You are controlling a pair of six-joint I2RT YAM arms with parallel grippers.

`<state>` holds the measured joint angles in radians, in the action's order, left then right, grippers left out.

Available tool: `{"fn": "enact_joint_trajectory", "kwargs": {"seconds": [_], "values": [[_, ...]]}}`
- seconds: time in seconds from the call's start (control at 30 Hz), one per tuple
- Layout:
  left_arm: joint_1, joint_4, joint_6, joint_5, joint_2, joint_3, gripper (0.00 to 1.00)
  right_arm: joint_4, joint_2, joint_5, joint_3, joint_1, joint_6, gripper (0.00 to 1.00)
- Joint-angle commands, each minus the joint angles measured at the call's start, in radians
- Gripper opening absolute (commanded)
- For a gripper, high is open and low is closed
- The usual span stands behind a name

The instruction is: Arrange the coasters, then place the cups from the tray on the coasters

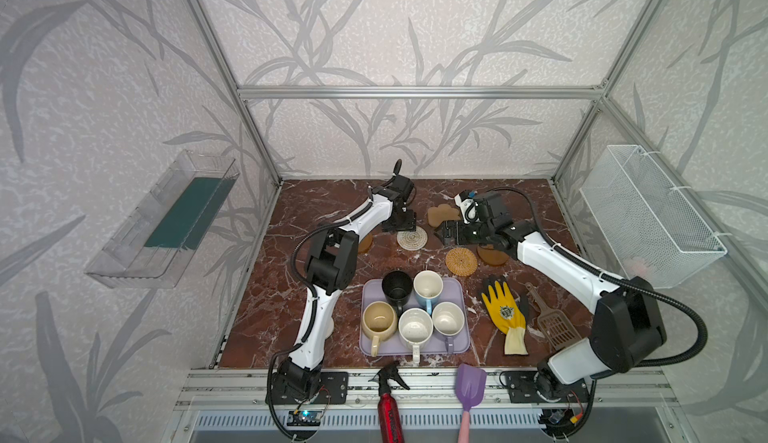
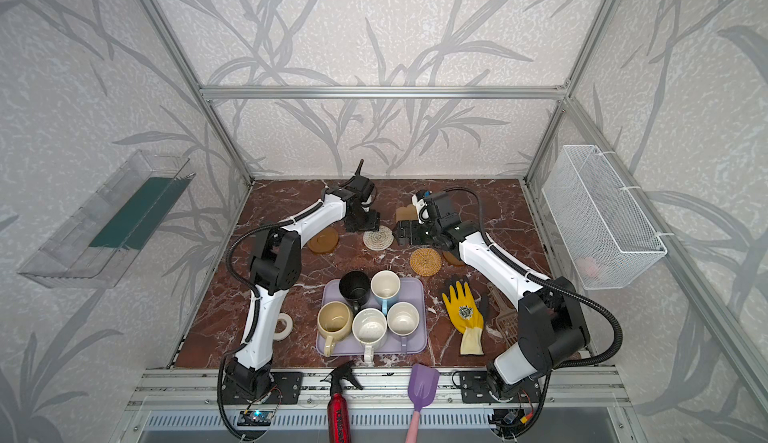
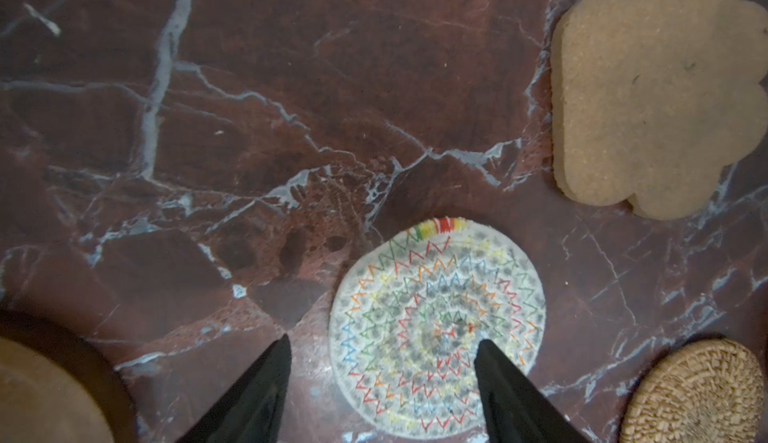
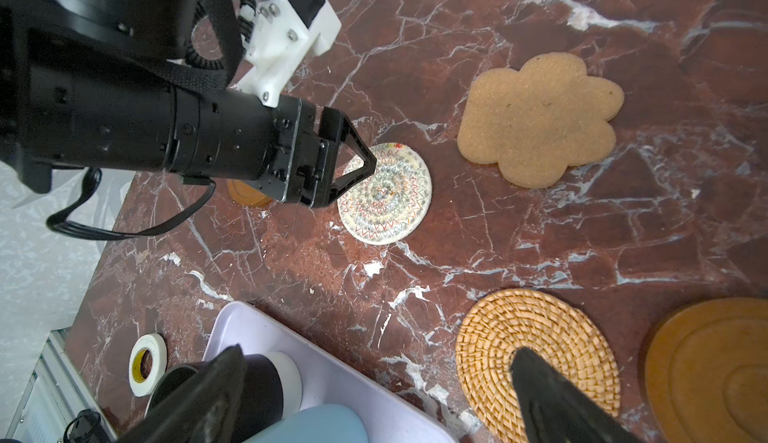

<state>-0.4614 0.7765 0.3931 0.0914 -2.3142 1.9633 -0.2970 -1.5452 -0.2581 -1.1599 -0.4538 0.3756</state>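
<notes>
The step in hand looks like arranging the coasters; all 5 cups point(image 1: 415, 327) stand on the purple tray point(image 1: 459, 291) at the lower middle of both top views, none yet on a mat. The left gripper point(image 3: 384, 340) hangs over the white woven coaster point(image 3: 436, 324) at the centre of the table point(image 1: 316, 212); its jaws are partly apart with nothing between them, 1 finger over bare table just beside the rim, the other over the coaster's middle. Whether the tips touch the surface I cannot tell. The right gripper point(image 4: 380, 352) is spread wide and empty above the rattan coaster point(image 4: 536, 362), with the tray corner at the lower left of its wrist view.

The woven mat is thin and flat, so a good pinch probably needs the tips right down on the table, the outer finger catching the rim as the jaws come together. It should be kept apart from the flower-shaped coaster point(image 1: 444, 215) and the 2 amber discs point(image 2: 323, 240) point(image 1: 492, 255), with a cup's width of space around each.
</notes>
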Motion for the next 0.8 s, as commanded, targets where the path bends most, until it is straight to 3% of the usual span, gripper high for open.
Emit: {"fn": "enact_joint_trajectory", "kwargs": {"seconds": [0.0,0.27,0.57,0.77], "values": [[-0.013,0.058,-0.017,-0.039,-0.041,0.050,0.71,0.006,-0.023,-0.031,-0.009,0.010,0.008,0.99],[-0.019,0.100,-0.036,-0.071,-0.109,0.103,0.65,-0.018,-0.080,-0.065,-0.057,0.010,0.013,0.99],[-0.015,0.194,-0.045,-0.173,-0.138,0.135,0.47,-0.006,-0.093,-0.082,-0.058,0.009,0.029,0.99],[0.000,0.262,-0.039,-0.278,-0.139,0.138,0.46,-0.007,-0.104,-0.090,-0.066,0.003,0.032,0.99]]}}
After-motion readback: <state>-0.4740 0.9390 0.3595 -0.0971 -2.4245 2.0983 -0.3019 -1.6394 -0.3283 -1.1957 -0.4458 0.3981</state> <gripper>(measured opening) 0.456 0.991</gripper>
